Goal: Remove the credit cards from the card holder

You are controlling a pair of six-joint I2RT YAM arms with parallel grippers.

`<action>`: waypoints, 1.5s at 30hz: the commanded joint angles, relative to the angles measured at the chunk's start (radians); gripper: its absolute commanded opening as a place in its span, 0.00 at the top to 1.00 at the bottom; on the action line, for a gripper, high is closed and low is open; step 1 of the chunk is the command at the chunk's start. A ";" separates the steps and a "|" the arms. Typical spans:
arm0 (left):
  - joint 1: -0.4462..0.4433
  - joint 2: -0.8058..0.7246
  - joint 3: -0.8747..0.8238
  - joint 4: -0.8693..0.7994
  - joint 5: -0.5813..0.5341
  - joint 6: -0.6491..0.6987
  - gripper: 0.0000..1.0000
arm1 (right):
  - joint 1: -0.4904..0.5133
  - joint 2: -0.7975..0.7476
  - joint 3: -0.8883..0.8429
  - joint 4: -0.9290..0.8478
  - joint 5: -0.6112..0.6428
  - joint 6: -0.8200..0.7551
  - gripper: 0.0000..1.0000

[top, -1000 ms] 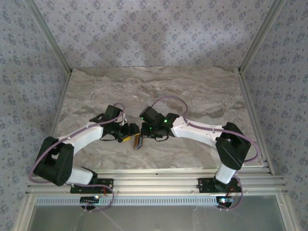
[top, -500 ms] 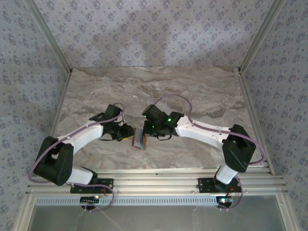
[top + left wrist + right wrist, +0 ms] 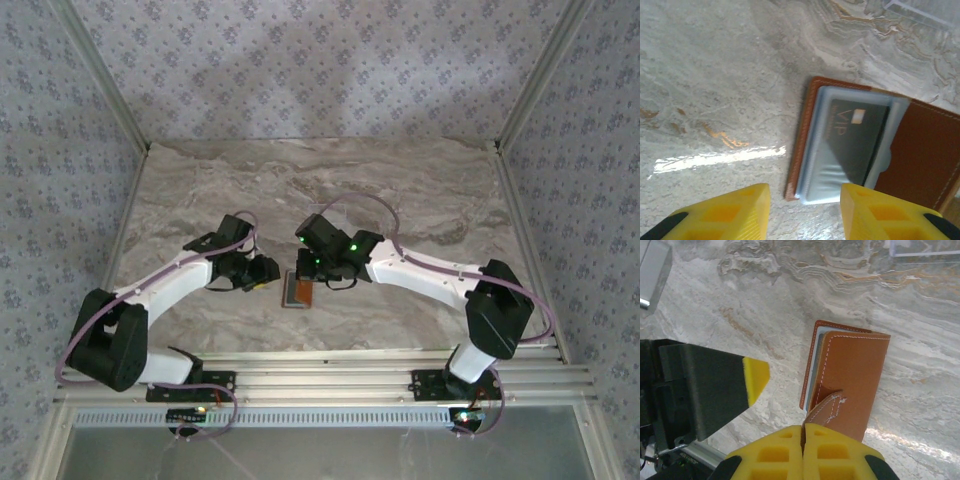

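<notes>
Right pincer (image 3: 803, 432) tight on card holder (image 3: 852, 370) side tab.

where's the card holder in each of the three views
Top external: the card holder lies low centre, just below where the two arms meet.
Left wrist: right of centre, opened, a dark card in its pocket, above the open left gripper.
Right wrist: centre-right, brown outside showing, its tab in the shut right gripper.
Shared landmark: the veined marble table under it.
</notes>
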 commanded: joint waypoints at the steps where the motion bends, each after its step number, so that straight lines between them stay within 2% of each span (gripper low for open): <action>1: -0.012 0.019 0.042 -0.031 0.004 0.018 0.58 | 0.006 -0.019 0.022 0.015 -0.034 -0.040 1.00; 6: -0.066 0.101 0.094 -0.038 0.006 0.031 0.58 | -0.012 -0.046 -0.028 -0.052 -0.031 -0.046 1.00; 12: -0.138 0.207 0.162 -0.103 -0.083 0.053 0.59 | -0.057 -0.093 -0.133 -0.104 -0.003 -0.086 1.00; 23: -0.150 0.267 0.138 -0.111 -0.102 0.070 0.65 | -0.126 -0.117 -0.313 -0.072 0.108 -0.106 0.99; 27: -0.151 0.284 0.118 -0.095 -0.100 0.070 0.66 | -0.154 -0.078 -0.369 -0.007 0.124 -0.111 0.99; 30: -0.149 0.286 0.107 -0.087 -0.100 0.070 0.68 | -0.158 -0.029 -0.374 -0.022 0.155 -0.122 0.99; 33: -0.149 0.284 0.099 -0.072 -0.088 0.071 0.68 | -0.156 -0.013 -0.366 -0.018 0.179 -0.130 0.92; 39: -0.149 0.273 0.095 -0.055 -0.069 0.064 0.68 | -0.145 -0.056 -0.316 -0.110 0.207 -0.133 0.68; 45: -0.133 0.233 0.106 -0.075 -0.065 0.084 0.68 | -0.124 -0.111 -0.266 -0.223 0.220 -0.146 0.60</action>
